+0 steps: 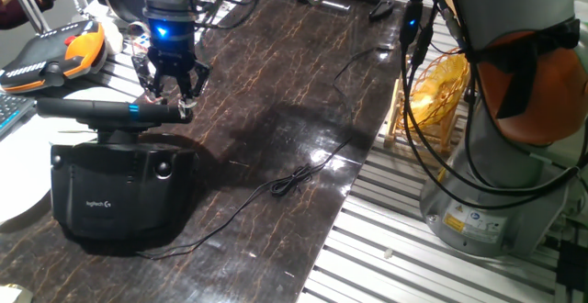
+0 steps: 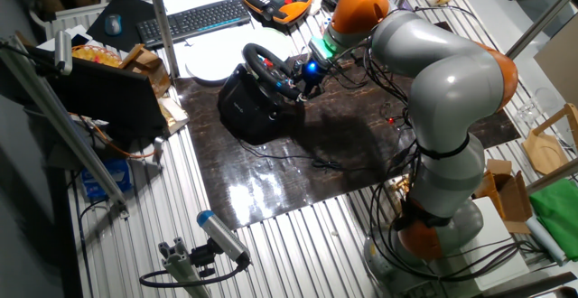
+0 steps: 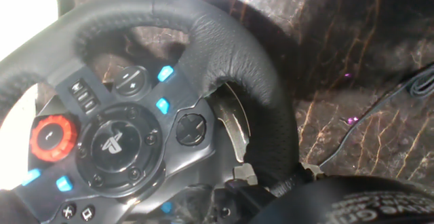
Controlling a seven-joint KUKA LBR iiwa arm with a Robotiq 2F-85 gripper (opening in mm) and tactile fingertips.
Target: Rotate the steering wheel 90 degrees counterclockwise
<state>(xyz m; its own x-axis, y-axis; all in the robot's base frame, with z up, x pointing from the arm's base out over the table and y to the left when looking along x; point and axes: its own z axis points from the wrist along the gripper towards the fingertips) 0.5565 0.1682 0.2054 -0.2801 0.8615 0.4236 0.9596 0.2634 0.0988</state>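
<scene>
Padding on the steering wheel (image 1: 96,110) looked thick and grippy, the rim stiff on its heavy boxy base near the worktop's (image 1: 303,83) left edge, so the rim seemed the place to hold. Rightward, the tool (image 1: 175,96) stood at the rim; its fingers had closed on it. Dark surface beyond offered swinging room.

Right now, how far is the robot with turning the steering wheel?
Done: the claw has reached the steering wheel and sits at its rim, fingers closed on it. In hand: keeping hold; a firm grip cannot be confirmed, though the hand view shows the rim very close. Left: the turn itself; whether it has begun cannot be judged.
</scene>
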